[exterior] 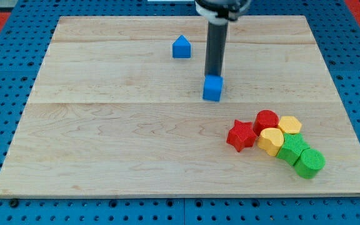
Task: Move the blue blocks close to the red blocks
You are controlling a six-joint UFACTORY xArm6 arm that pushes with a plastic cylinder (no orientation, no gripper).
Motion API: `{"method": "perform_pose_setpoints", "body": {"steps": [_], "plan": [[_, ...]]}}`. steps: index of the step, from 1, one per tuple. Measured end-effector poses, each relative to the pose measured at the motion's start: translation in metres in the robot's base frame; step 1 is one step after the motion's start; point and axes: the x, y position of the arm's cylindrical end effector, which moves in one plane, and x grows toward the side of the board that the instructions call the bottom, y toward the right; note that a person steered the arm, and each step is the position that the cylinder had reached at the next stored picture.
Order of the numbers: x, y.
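Camera view, the only one: wooden board (105, 144) on a blue pegboard surface (5, 94). The dark rod comes down from the view's top edge, a bit right of centre; my tip (214, 76) sits right at the top of the blue cube (212, 88), touching or just behind it, can't tell which. No fingers on this rig, just the rod, so nothing to call apart or together.

Blue cube lies near the board's middle, slightly toward the top edge. Second blue block, house-shaped (181, 47), is near the top edge, left of the rod and well apart from the cube.

The rest is clustered toward the bottom right corner: red star (240, 135) on the cluster's left, red cylinder (267, 120) just above and right of it. Yellow heart-like block (270, 140) touches the red cylinder, yellow hexagon-ish block (289, 124) is right of that. Two green blocks (292, 150) (309, 162) trail toward the corner, shapes unclear. Both blue blocks are well apart from the reds.
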Motion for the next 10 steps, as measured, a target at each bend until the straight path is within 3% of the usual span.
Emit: {"method": "perform_pose_setpoints", "body": {"steps": [1,3,4,5,6,8,9,10], "plan": [[0.059,0.012],[0.047,-0.043],[0.084,-0.016],[0.092,0.024],[0.062,-0.015],[-0.028,-0.156],[-0.114,-0.156],[-0.136,-0.105]]}}
